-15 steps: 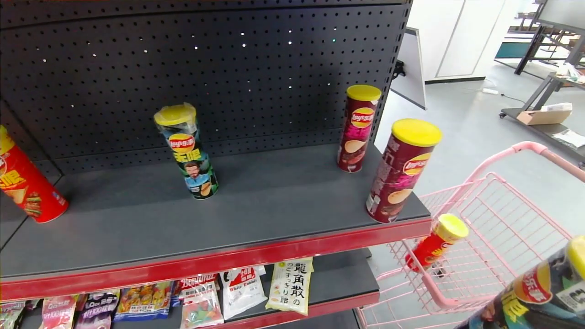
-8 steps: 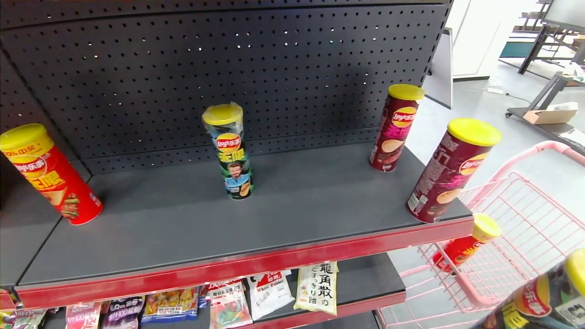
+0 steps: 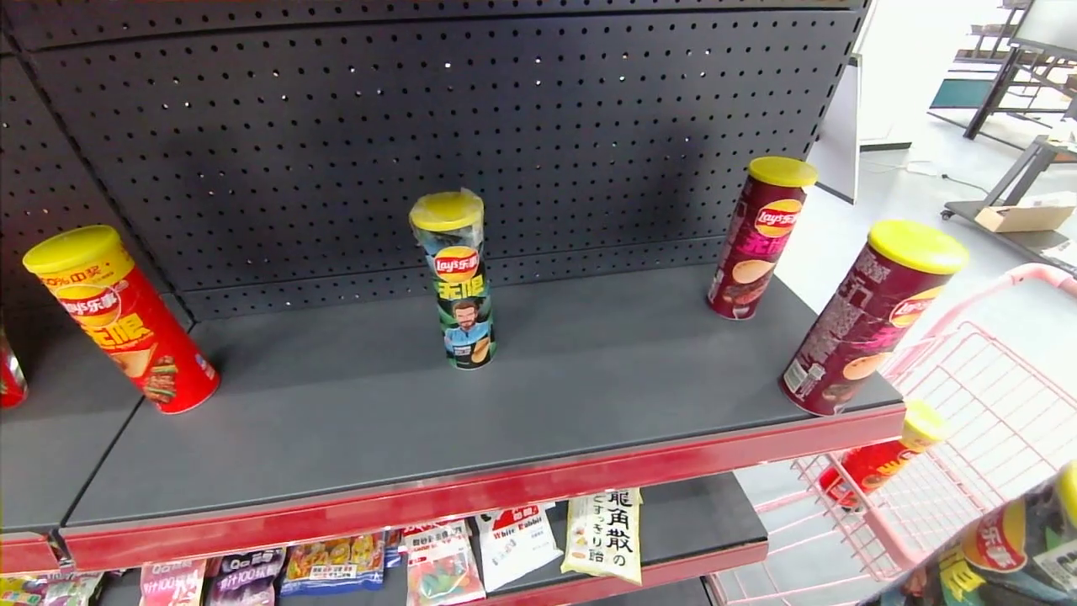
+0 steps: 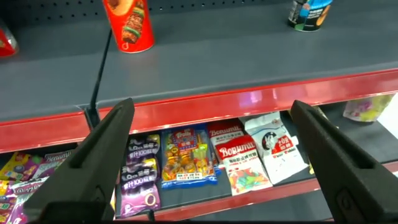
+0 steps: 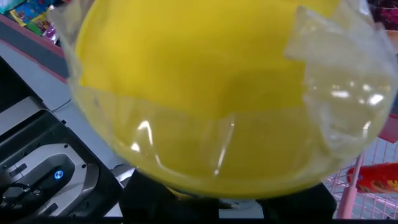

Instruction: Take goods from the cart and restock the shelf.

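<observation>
Head view: yellow-lidded, logo-bearing can [image 3: 1010, 547], apparently gripped, beside pink cart [image 3: 1031, 276].

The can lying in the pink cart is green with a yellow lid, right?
Not quite. The can lying in the pink cart is red, not green. Its lid is yellow, just as you said. The head view shows it.

Left tool [image 4: 211, 115] spread wide, right tool [image 5: 224, 208] clasping can [image 5: 211, 93]
</observation>
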Motion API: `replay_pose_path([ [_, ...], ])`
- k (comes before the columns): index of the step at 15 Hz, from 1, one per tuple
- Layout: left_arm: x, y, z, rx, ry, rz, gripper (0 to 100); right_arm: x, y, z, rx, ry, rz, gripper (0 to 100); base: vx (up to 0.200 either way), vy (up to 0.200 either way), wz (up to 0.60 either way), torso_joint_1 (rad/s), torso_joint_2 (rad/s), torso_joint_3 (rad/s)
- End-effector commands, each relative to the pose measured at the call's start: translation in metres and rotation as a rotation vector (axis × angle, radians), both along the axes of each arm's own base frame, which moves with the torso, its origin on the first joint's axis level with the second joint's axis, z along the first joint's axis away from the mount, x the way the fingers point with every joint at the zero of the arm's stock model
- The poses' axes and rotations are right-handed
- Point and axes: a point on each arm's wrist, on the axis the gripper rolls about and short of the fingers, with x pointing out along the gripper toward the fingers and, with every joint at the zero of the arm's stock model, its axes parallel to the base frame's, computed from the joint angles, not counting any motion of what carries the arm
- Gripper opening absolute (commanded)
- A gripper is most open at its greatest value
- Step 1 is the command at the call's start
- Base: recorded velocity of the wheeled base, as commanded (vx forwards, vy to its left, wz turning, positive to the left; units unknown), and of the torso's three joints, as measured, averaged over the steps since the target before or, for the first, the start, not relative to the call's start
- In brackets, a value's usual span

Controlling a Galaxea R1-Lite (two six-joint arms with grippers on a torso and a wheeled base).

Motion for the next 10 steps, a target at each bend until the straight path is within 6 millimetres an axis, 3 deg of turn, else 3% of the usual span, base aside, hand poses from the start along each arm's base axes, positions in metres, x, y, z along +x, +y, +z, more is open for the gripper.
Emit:
replay_pose_path([
  [1,0.0001,0.0,0.0,0.0,0.001,0.001,100,0.001,0.0001,-0.0007,-0.007,0.004,-0.014,0,0.0,0.0,0.0,0.0,0.0,0.0],
  [6,0.0001,0.0,-0.0002,0.0,0.003,0.001,100,0.0017,-0.0002,-0.0039,-0.018,0.014,-0.033,0,0.0,0.0,0.0,0.0,0.0,0.0],
  [9,0.0001,0.0,-0.0002,0.0,0.003,0.001,100,0.0037,0.0007,-0.0044,-0.022,0.025,-0.035,0,0.0,0.0,0.6,-0.001,0.0,0.002],
  [10,0.0001,0.0,-0.0002,0.0,0.003,0.001,100,0.0037,0.0007,-0.0044,-0.022,0.025,-0.035,0,0.0,0.0,0.0,0.0,0.0,0.0],
])
